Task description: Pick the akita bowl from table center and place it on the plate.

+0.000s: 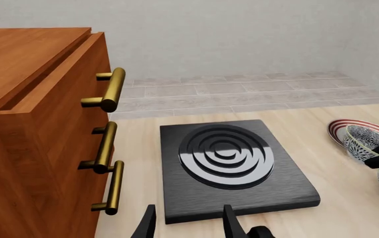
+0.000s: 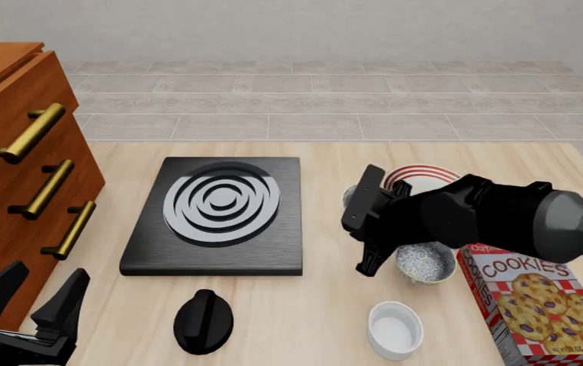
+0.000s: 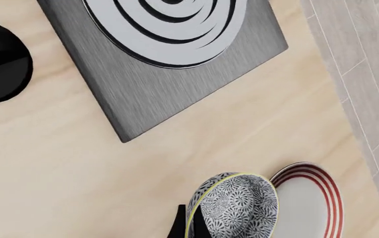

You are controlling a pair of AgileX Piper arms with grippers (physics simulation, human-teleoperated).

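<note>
**Bowl in the right jaws, plate just beyond**

We hold the akita bowl [image 3: 237, 208] by its rim in the right gripper [image 2: 365, 229], jaws closed on it, tilted above the counter [image 2: 322, 320]. The plate [image 3: 312, 203] lies just beside it, toward the counter's far right edge. Our left gripper [image 1: 188, 223] idles, jaws wide, near the front-left corner.

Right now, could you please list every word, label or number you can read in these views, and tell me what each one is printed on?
"COOKIES": in large white letters on the red cardboard cookie box with pictured cookies, at the table's right edge in the front view.
A smaller line above that word on the same box is too blurred and partly hidden to read.
Another small line along the bottom of the box is too small to read. No other text shows in any view.
</note>
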